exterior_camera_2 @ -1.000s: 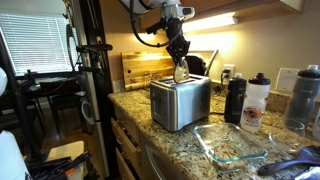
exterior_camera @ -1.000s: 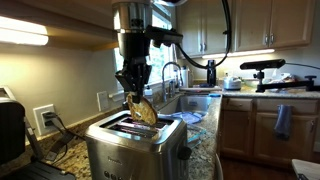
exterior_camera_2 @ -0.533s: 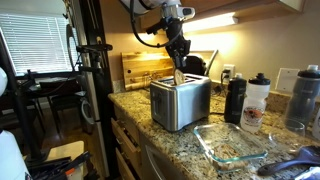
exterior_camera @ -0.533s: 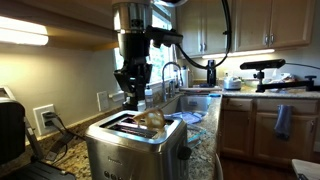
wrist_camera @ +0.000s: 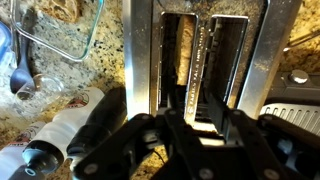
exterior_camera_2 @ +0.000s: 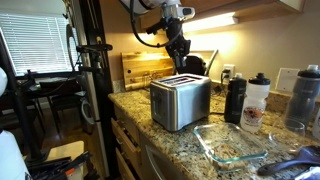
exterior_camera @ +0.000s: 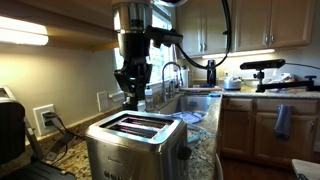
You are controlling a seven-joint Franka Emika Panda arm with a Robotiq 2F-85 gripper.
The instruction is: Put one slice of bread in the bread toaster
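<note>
Wrist view: the slice of bread is seen sunk in one slot of the bread toaster, beneath the tool, which is spread and empty. It is judged light, soft and crumbly, best pinched gently across its faces.

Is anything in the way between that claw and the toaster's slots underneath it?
Nothing visible is. The gripper hangs open right above the bread toaster, with only air between them. In the wrist view both slots lie uncovered, and something tan, probably the slice of bread, already sits down inside one of them.
</note>
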